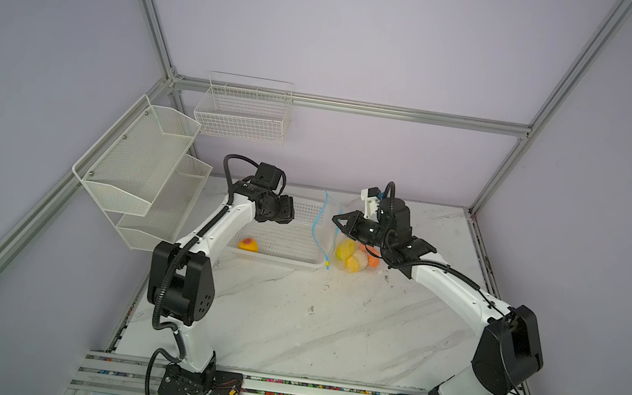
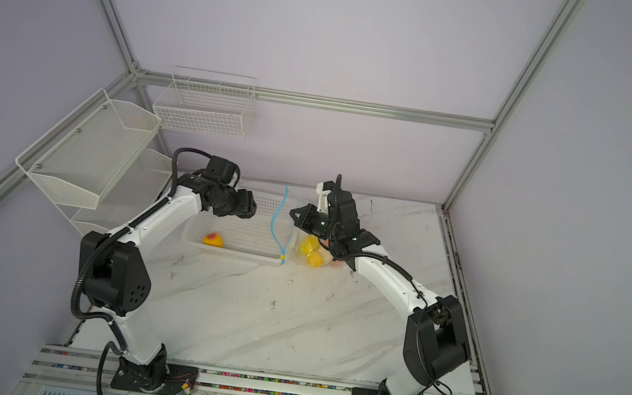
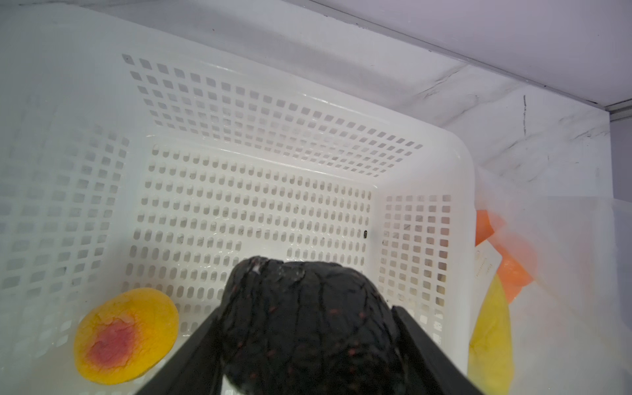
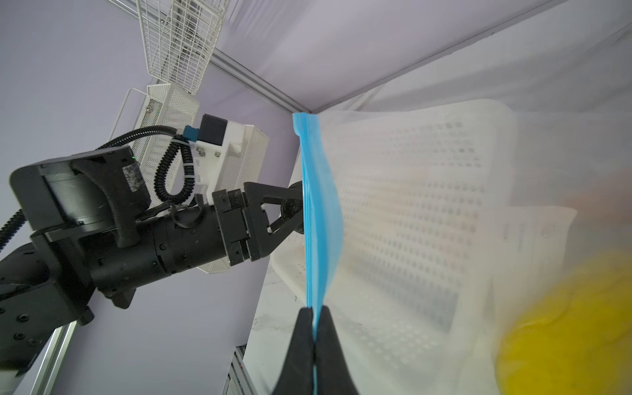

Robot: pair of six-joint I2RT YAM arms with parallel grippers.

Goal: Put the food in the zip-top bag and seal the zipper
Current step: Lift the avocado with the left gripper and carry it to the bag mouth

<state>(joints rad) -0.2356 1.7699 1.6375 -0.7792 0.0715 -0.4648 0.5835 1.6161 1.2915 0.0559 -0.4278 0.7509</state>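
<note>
The print on the white label patch (image 4: 533,232) of your large clear crinkly zip-top bag (image 4: 427,191) is too blurred to read. Your right gripper (image 4: 314,313) pinches its light-blue zipper strip (image 4: 321,212) in tightly pressed jaws, beside the white perforated plastic basket (image 3: 273,113). Your left gripper (image 3: 306,309) clamps a dark grey-black toy food (image 3: 307,342) above that basket.

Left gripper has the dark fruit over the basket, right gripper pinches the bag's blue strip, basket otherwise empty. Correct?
Only the last part is wrong: the basket also holds a yellow fruit with a red patch on its floor, as the left wrist view shows. The left gripper does have the dark fruit over the basket, and the right gripper pinches the blue strip of the bag.
</note>
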